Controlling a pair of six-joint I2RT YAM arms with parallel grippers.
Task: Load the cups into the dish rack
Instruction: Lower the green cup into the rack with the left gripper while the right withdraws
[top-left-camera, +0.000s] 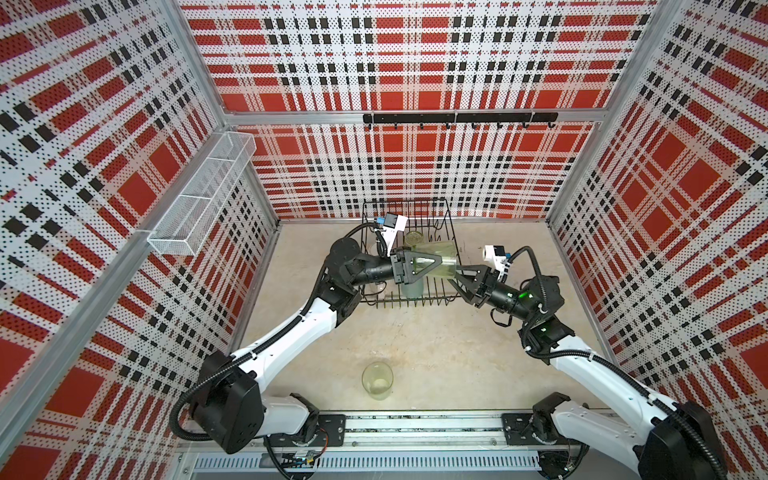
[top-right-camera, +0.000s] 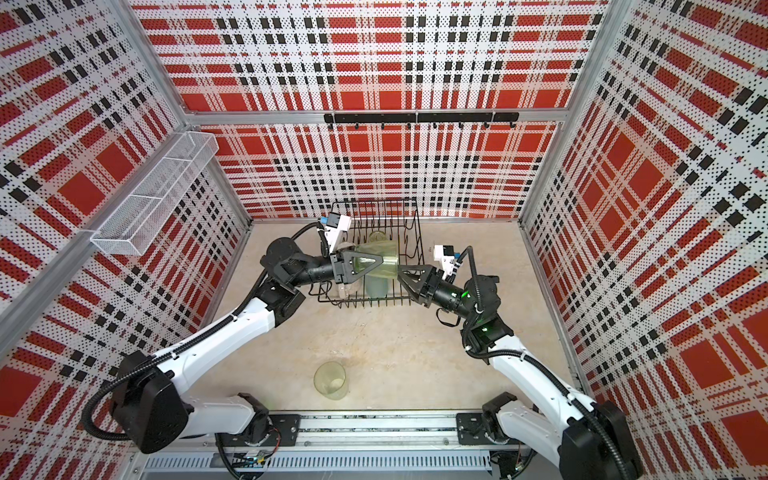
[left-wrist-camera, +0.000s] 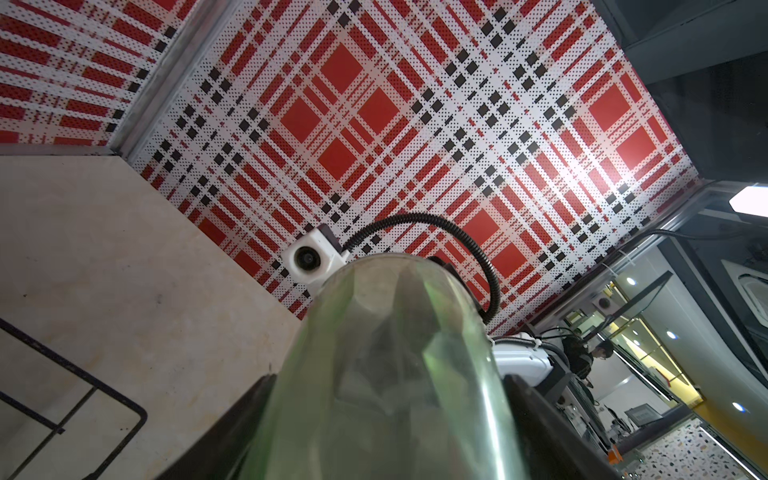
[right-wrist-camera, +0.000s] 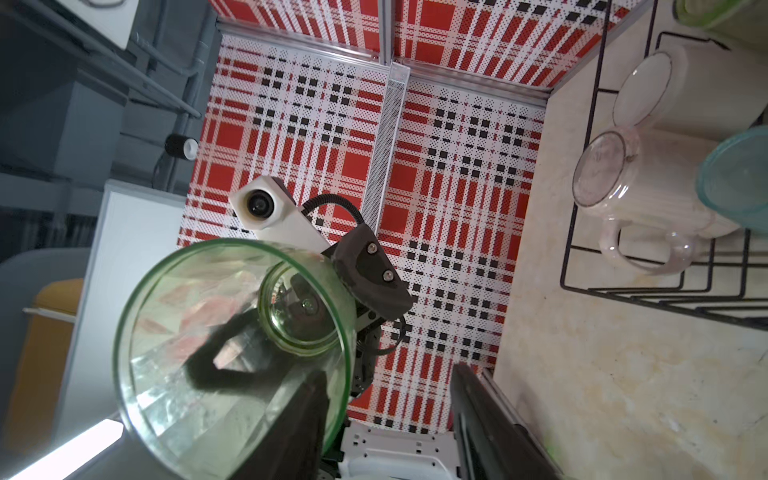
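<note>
Green tumbler (left-wrist-camera: 386, 374) filled my view, left gripper (top-left-camera: 438, 261) clamped along its sides (slick, light, I reckoned); right gripper (right-wrist-camera: 386, 395) gaped empty.

Plaid walls (top-left-camera: 415, 62), beige floor (top-left-camera: 436, 353), wht mesh basket (top-left-camera: 203, 195) L wall, blk hook rail (top-left-camera: 457, 117).

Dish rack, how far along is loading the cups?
Done: the teal tumbler and pink mug sit in the dish rack. In hand: the left gripper holds a green tumbler over it, the right gripper open. Left: that one, plus another green tumbler on the table.
</note>
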